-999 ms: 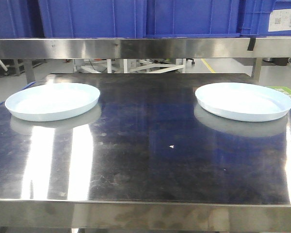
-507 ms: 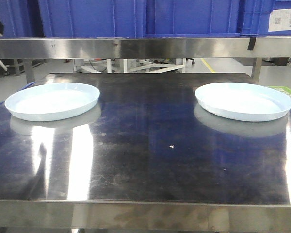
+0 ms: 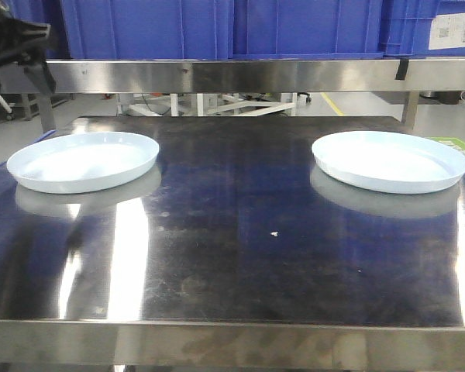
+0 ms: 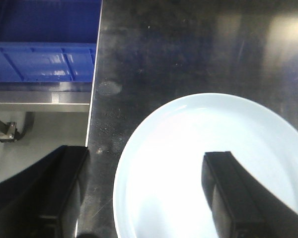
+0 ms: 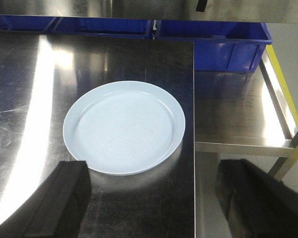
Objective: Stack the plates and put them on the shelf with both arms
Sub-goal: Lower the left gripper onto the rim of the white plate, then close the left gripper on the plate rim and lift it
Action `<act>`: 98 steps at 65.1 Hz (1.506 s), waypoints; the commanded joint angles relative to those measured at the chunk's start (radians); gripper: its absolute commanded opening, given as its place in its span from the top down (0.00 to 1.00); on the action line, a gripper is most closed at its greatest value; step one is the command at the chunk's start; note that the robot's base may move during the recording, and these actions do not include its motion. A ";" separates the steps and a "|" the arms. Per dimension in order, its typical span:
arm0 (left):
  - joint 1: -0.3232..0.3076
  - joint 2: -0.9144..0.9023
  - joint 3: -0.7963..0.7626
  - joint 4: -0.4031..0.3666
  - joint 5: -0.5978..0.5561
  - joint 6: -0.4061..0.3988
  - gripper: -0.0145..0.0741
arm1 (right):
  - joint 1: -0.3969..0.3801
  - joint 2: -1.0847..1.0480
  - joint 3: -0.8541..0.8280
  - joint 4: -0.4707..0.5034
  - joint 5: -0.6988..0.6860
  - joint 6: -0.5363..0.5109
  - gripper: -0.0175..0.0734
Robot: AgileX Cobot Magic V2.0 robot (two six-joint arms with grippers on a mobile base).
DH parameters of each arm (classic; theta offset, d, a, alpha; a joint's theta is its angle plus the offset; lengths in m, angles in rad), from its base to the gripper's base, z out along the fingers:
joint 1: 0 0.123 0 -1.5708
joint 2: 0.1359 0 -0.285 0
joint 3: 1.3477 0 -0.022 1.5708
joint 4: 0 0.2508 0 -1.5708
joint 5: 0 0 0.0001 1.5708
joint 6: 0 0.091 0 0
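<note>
Two pale blue plates lie flat on the steel table [image 3: 232,256], well apart. In the front view the left plate [image 3: 83,160] lies at 9 o'clock on the table and the right plate [image 3: 390,160] at 3 o'clock, each close to its own side edge. Neither plate is touched by anything. A small white speck [image 3: 274,233] lies on the bare steel between them, nearer the front edge.

Above the table's far side runs a steel shelf [image 3: 232,76] carrying blue crates [image 3: 217,27]. Part of the left arm [image 3: 15,39] shows at 10 o'clock in the front view, above and behind the left plate.

The left gripper [image 4: 145,168] hangs over the left plate with its fingers wide apart. One finger [image 4: 62,193] is outside the rim by the table edge, and the other is over the plate's flat bottom.

The right gripper [image 5: 154,171] is also spread wide. It is held well back from the right plate, clear of it.
</note>
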State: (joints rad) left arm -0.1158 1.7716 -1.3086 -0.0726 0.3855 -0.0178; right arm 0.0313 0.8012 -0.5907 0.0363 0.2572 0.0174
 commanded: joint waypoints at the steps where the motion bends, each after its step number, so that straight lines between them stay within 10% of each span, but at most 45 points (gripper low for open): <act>1: 0.008 -0.022 -0.044 0.000 -0.055 -0.011 0.24 | -0.003 -0.003 -0.038 0.000 -0.079 -0.007 0.12; 98: 0.049 0.117 -0.059 0.000 -0.057 -0.008 0.24 | -0.003 -0.003 -0.038 0.000 -0.083 -0.007 0.12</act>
State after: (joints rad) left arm -0.0669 1.9393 -1.3368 -0.0698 0.3880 -0.0178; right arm 0.0313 0.8012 -0.5907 0.0363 0.2572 0.0174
